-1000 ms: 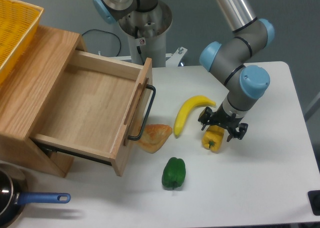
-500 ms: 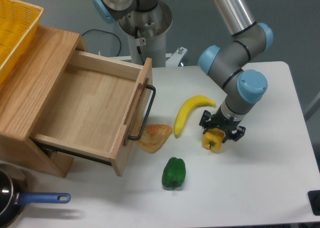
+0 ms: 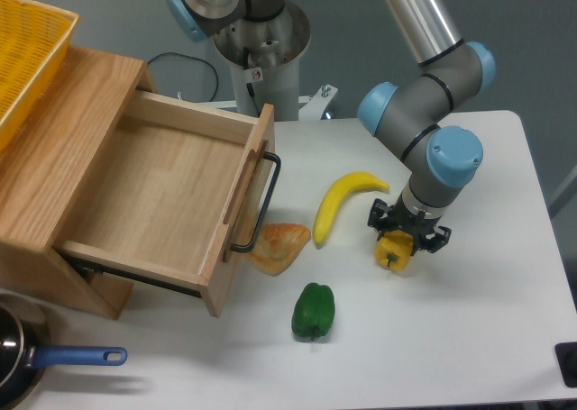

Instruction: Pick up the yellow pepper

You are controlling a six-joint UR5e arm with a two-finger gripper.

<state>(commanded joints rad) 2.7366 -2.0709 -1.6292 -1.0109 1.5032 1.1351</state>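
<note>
The yellow pepper (image 3: 395,251) is small and lobed, and it sits right of the table's middle, directly under the arm's wrist. My gripper (image 3: 402,241) points straight down over it, with its black fingers closed against the pepper's upper part. Only the pepper's lower half shows below the fingers; I cannot tell whether it still touches the table.
A yellow banana (image 3: 343,202) lies just left of the gripper. A green pepper (image 3: 313,311) sits nearer the front, with a piece of bread (image 3: 279,246) beside the open wooden drawer (image 3: 162,194). A yellow basket (image 3: 27,54) tops the cabinet. A blue-handled pan (image 3: 36,360) is at the front left.
The gripper's fingers have drawn in around the yellow pepper, and gripper and pepper have shifted slightly to the right together.
</note>
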